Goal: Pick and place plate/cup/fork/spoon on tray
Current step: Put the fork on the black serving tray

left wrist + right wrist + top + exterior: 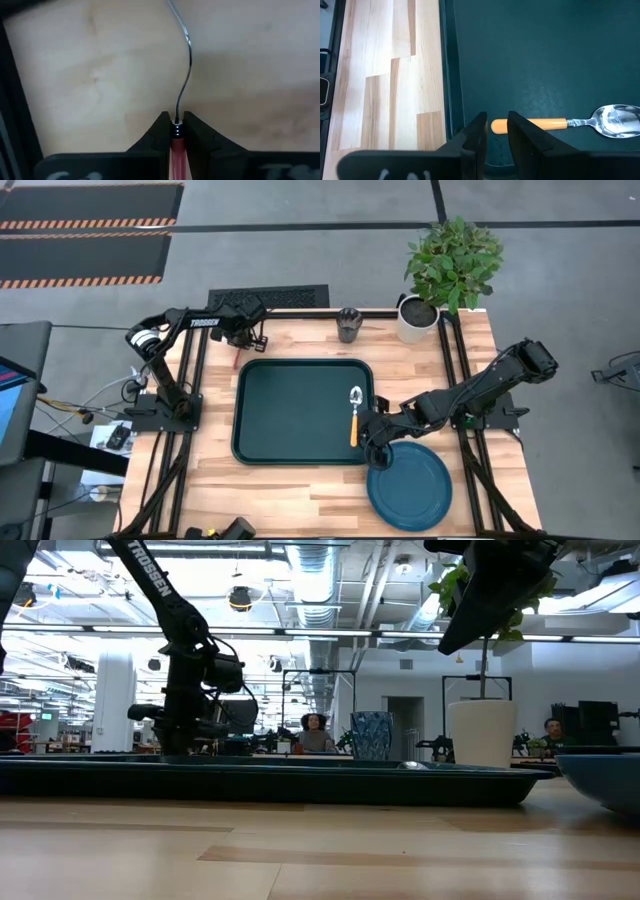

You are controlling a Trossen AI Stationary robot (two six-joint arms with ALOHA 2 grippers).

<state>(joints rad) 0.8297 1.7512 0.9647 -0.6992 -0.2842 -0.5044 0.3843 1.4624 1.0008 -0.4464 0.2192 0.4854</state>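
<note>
From above, the left gripper (pixel 243 337) sits at the far left corner of the table, just beyond the tray (pixel 290 450), pinching the fork (pixel 238 358), whose red handle shows just below it; the right gripper (pixel 374 448) hovers at the tray's right edge, with the spoon (pixel 354 418) lying in the tray just beside it, the plate (pixel 410 483) on the table touching or nearly under it, and the cup (pixel 348 324) well apart at the far edge. The low view adds only the cup beyond the tray. The left wrist view shows the fingers (pixel 197 137) pressed on the fork's handle, tines ahead. In the right wrist view the claw stands spread and empty, the spoon's orange handle just past its tips. The fork step seems in hand; next, I judge, it must be carried over the tray and released.
</note>
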